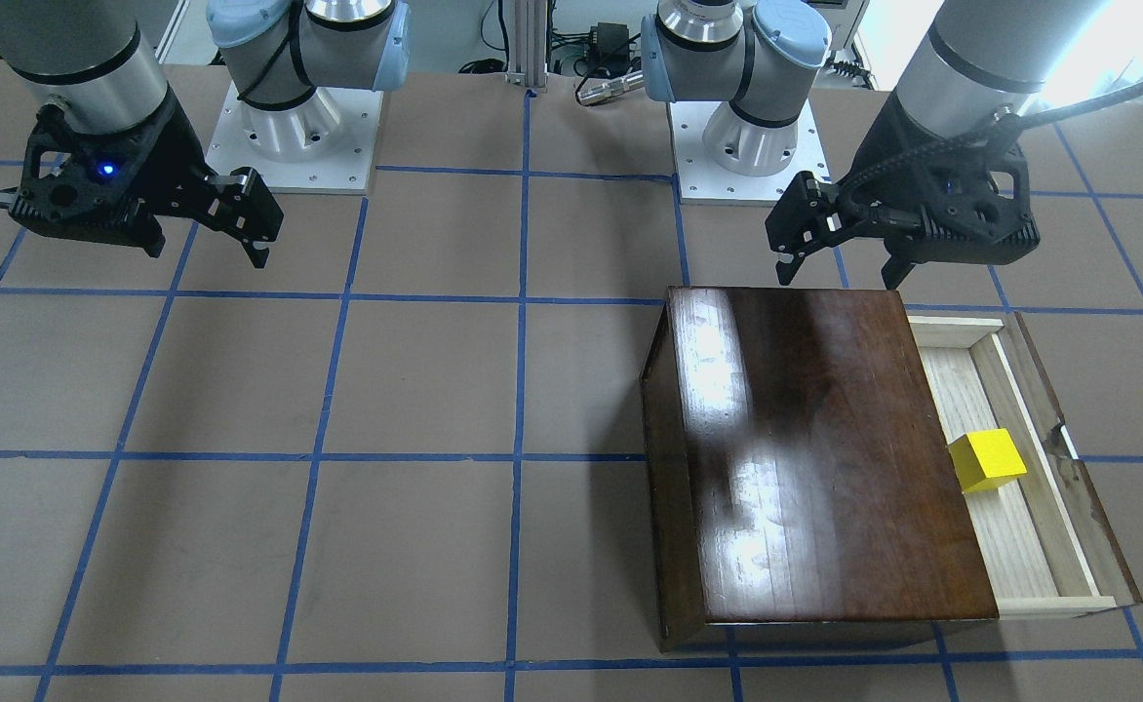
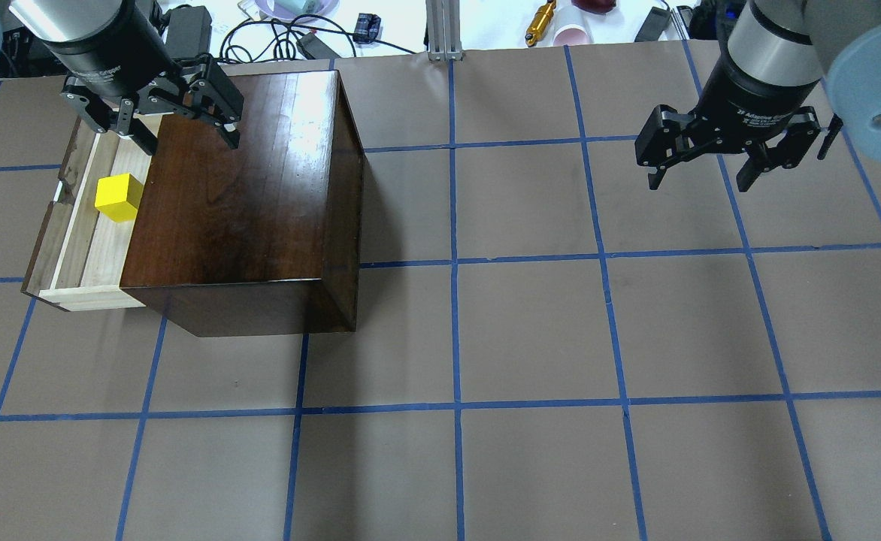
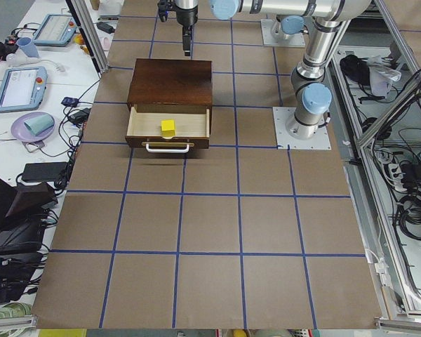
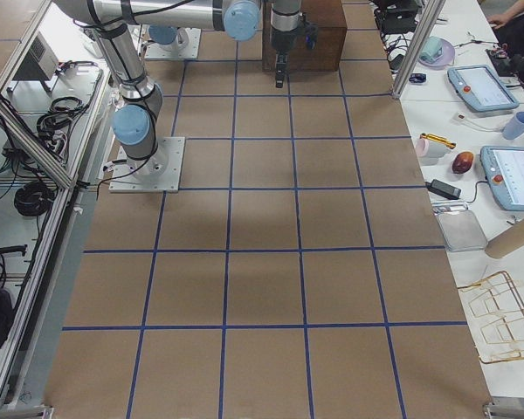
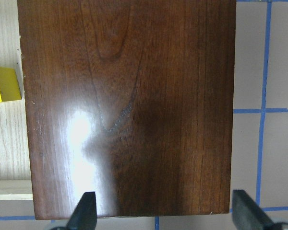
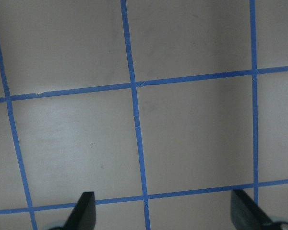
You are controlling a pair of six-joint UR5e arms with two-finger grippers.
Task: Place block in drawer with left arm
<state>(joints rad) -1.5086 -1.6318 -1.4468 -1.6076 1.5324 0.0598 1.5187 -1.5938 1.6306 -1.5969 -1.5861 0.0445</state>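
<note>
Hovering above the box (image 2: 245, 210), the left end effector (image 2: 185, 137) gapes wide, empty; the block (image 2: 118, 197) sits in the drawer (image 2: 87, 252).

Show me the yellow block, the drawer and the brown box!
block (image 2: 119, 197): overhead exterior view, middle of the cube.
drawer (image 2: 104, 252): overhead exterior view, bare pale wood floor.
box (image 2: 237, 195): overhead exterior view, glossy top.
</note>
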